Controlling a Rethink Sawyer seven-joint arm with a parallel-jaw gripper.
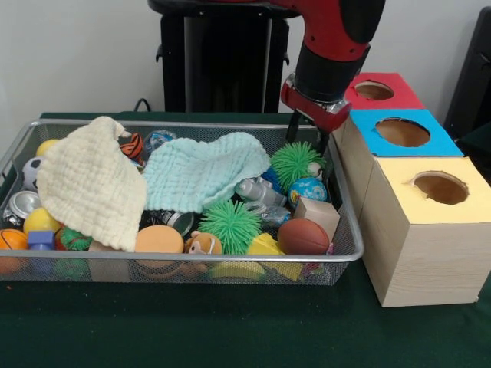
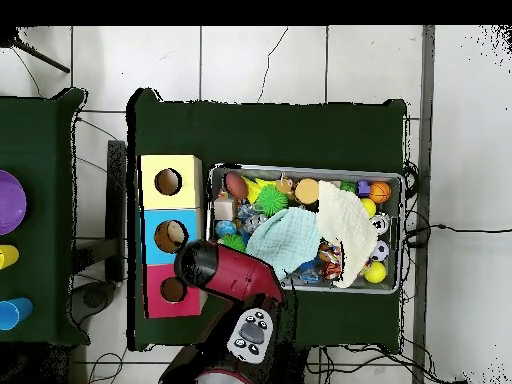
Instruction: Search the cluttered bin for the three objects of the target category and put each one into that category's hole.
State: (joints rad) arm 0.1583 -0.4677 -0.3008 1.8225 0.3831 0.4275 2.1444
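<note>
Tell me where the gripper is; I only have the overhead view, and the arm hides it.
Observer: The gripper hangs over the end of the bin that lies beside the blue-topped box.
Operator: What is under it?
Observer: A green spiky ball, just below the gripper.
Operator: Are the boxes taller than the bin?
Observer: Yes, the yellow-topped box stands higher than the bin's rim.
</note>
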